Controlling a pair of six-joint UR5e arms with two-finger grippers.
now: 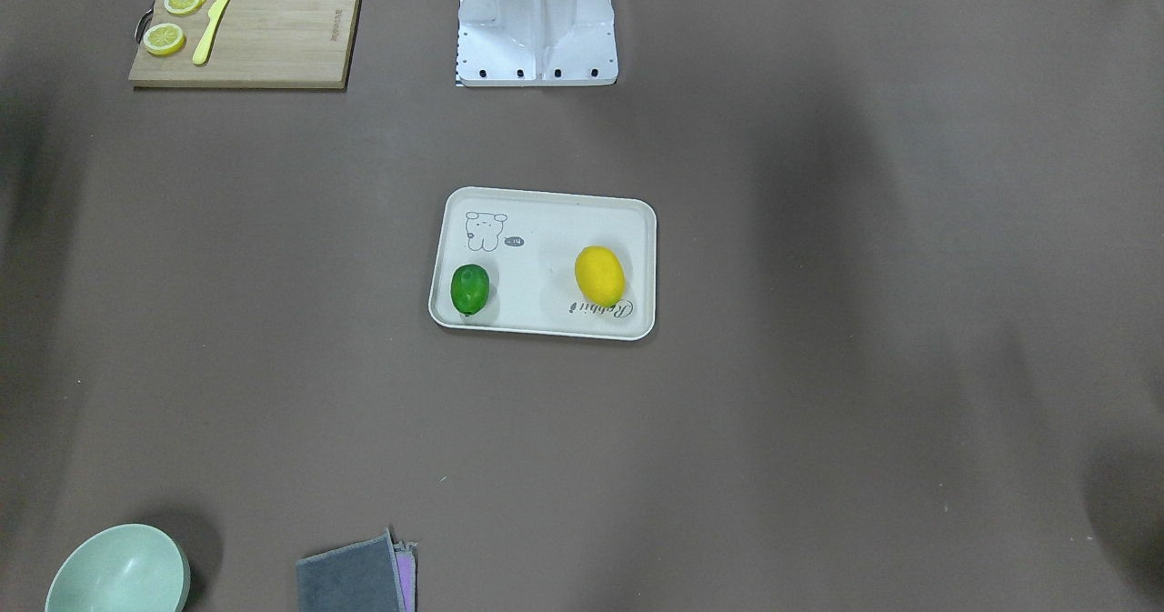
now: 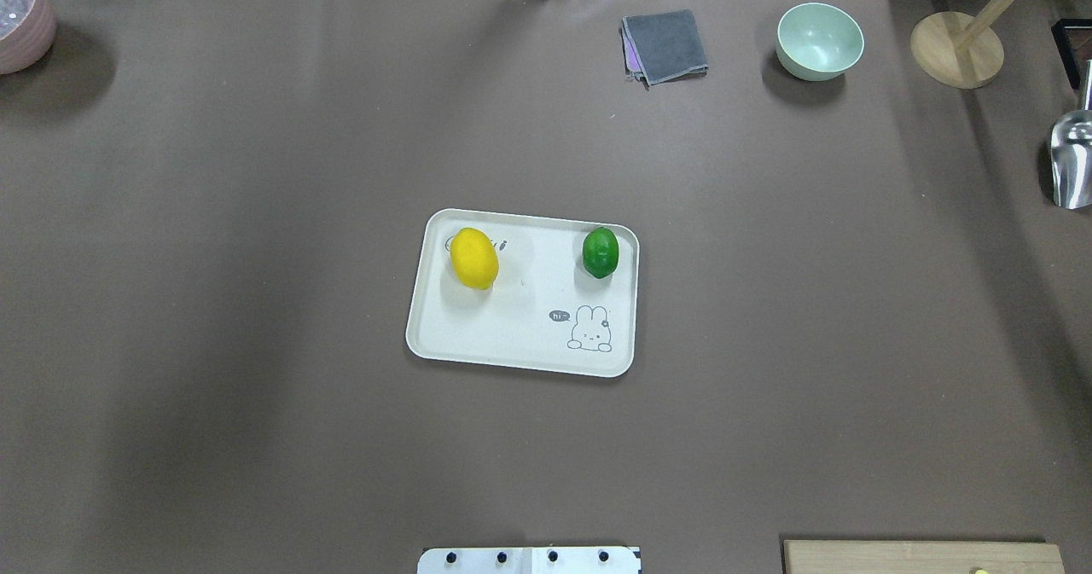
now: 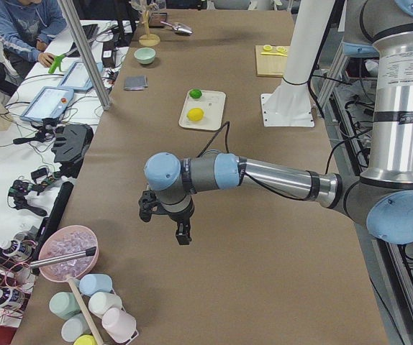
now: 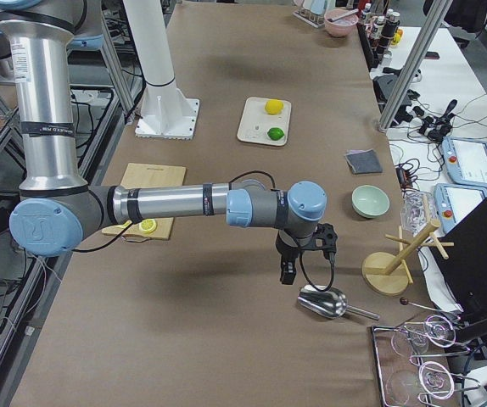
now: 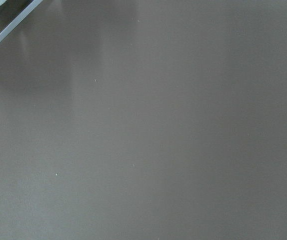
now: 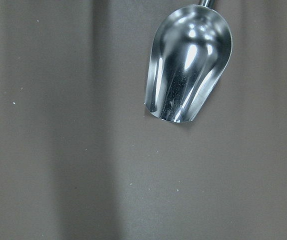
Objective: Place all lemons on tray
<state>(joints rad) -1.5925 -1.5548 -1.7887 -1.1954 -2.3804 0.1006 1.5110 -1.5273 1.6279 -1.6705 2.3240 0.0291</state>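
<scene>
The cream-white tray (image 2: 512,335) lies mid-table; it also shows in the front view (image 1: 546,221). The yellow lemon (image 2: 474,258) rests on the tray's far left part, and the green lemon (image 2: 601,252) on its far right part. Both also show in the front view, yellow (image 1: 599,275) and green (image 1: 470,289). My left gripper (image 3: 163,228) hangs above bare table far to the tray's left. My right gripper (image 4: 307,259) hangs above the table far to the right, near a metal scoop. I cannot tell whether either is open or shut. Neither holds a lemon.
A metal scoop (image 6: 188,65) lies under the right wrist. A wooden cutting board (image 1: 245,30) holds lemon slices and a yellow knife. A green bowl (image 2: 819,41), a grey cloth (image 2: 665,45), a wooden rack base (image 2: 955,49) and a pink bowl (image 2: 21,20) stand along the far edge.
</scene>
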